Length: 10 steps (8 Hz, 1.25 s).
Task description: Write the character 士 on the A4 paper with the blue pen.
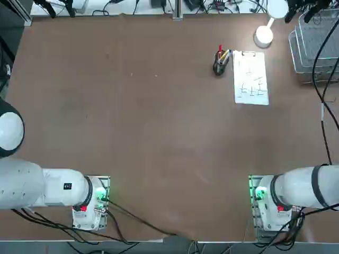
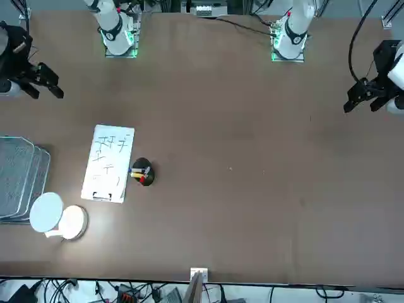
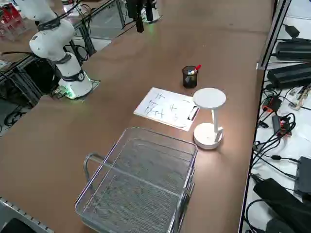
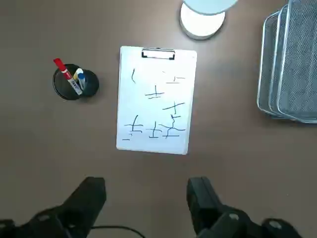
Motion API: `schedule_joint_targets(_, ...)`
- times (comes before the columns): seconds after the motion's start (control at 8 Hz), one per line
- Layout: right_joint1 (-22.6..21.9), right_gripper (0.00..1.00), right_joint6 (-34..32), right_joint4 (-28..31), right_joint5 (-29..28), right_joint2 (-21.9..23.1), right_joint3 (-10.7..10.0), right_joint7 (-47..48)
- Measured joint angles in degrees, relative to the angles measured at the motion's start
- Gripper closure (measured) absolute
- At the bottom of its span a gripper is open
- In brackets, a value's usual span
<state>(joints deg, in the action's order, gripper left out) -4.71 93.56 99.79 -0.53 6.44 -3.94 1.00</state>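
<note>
Right claw (image 4: 147, 182): hangs in the air above the table (image 1: 143, 121), opened wide, with nothing between its two fingers. Points down toward the table, apart from both pen and paper.

Blue pen (image 4: 81, 78): stands in the black pen holder (image 4: 63, 85), with only its blue end showing clearly. Shares the holder with the red pen (image 4: 67, 74), tilted and sticking up highest over the rim, and with the yellow pen (image 4: 77, 74).

A4 paper (image 4: 153, 106): lies flat on the table just beside the holder, to its right from overhead. Has a dark metal clip (image 4: 158, 53) on the short edge farther from the arm bases. Carries several dark handwritten marks, mostly upright strokes crossed by one or two bars, gathered largely in the half away from the clip. Shows a lone slanting stroke closer to the clip, plus a few short dashes along the side near the holder.

White lamp (image 3: 209, 98): stands near the clip end of the paper, upright on a round base, with a flat round head on top.

Wire mesh trays (image 3: 141, 182): sit stacked on the table, farther right of the paper from overhead, well apart from the pen holder.
</note>
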Motion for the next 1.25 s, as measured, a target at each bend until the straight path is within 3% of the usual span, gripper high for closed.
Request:
schedule_joint_targets(0.5,0.02,0.0,3.21,0.25,-0.4,-0.7,-0.97,0.05)
schedule_joint_targets(0.88,-0.37,0.0,7.57,1.45,-8.73,-7.74,-3.93,-2.87)
schedule_joint_targets(1.25,-2.49,0.0,11.3,0.91,-13.43,-14.41,-4.14,-3.51)
